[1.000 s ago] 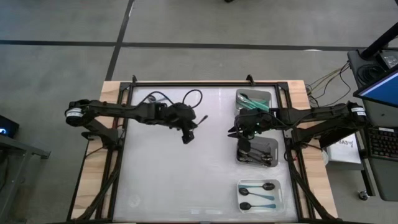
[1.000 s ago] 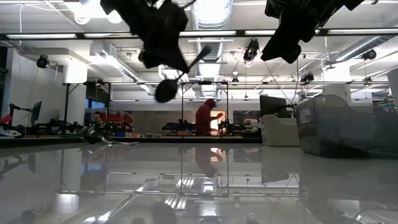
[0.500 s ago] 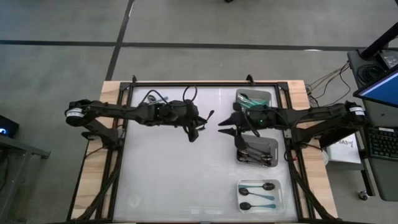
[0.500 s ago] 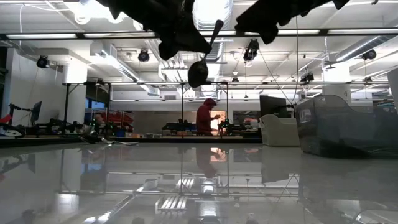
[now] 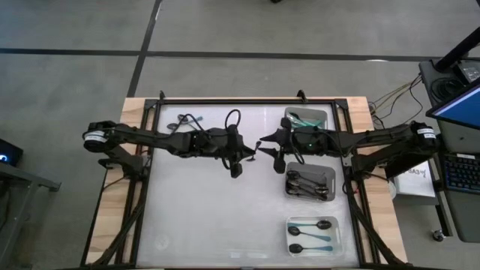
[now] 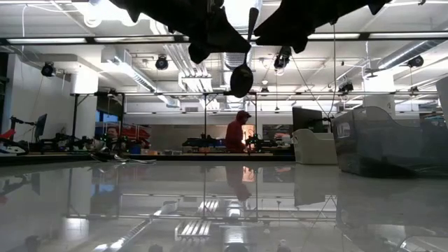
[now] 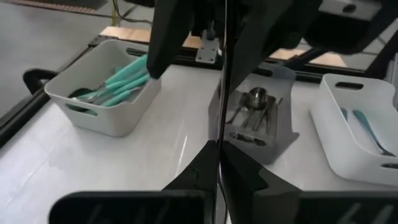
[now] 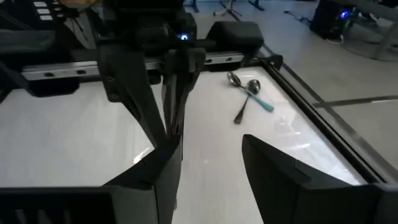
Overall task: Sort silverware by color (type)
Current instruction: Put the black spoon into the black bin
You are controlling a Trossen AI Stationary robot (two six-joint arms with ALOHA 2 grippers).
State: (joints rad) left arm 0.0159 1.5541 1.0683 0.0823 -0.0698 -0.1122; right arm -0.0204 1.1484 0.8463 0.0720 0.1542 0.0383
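A black spoon [image 6: 243, 70] hangs high over the middle of the table, bowl down and handle slanting up. My left gripper [image 5: 241, 154] is shut on it. My right gripper [image 5: 262, 142] is open and faces the left one; its fingers [image 7: 166, 37] stand on either side of the handle's free end [image 7: 222, 74]. Two spoons [image 8: 245, 90], one with a teal handle, lie flat near the far left corner [image 5: 187, 118]. The other spoons lie in three trays on the right. My left gripper pinches the black spoon's handle [image 7: 219, 155] between its two fingers, coming from the table's left; the handle runs on past the fingertips toward the right gripper. The spoon is lifted clear, with its bowl [image 6: 241, 80] hanging lowest. My right gripper: whether a finger [image 8: 163, 168] touches the handle [image 8: 175, 106], I cannot tell.
Along the right side stand a white tray of teal-handled spoons [image 5: 322, 115], a grey tray of metal spoons [image 5: 327, 174] and a white tray of black-bowled, teal-handled spoons [image 5: 337, 225]. A black cable [image 5: 234, 115] loops from my left arm near the far edge. The table's middle and near left are bare.
My left gripper has carried the black spoon toward the table's right, and the spoon now hangs steeper. My right gripper has moved from above the grey tray toward the left until its fingers bracket the spoon's handle.
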